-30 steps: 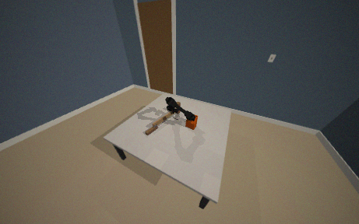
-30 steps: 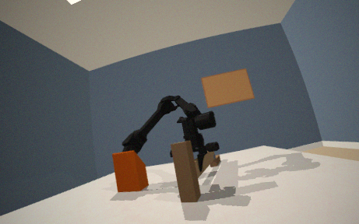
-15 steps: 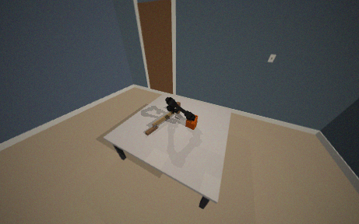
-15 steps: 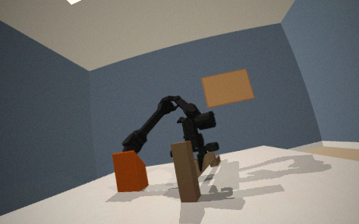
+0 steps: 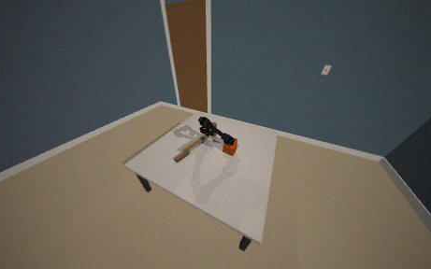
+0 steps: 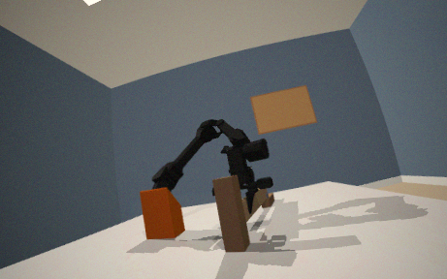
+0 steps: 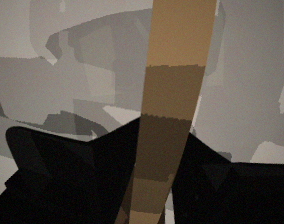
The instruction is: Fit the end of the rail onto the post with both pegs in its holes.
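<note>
The claw [image 6: 252,201] is clenched on the bed rail [image 7: 169,96], held off the surface [image 5: 228,187] behind the post [image 6: 231,213]; it should level it, then push squarely onto the pegs

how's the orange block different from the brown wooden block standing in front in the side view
The orange block is bright orange, squat and roughly cube-like; the brown wooden block is dull brown, tall and narrow. The orange block carries the base of the black arm on top; the brown block carries nothing on top, and the gripper, shut on the wooden rail, hangs behind it. The brown block leans a little in this view; the orange one sits squarer. Both stand on the white table.
</note>
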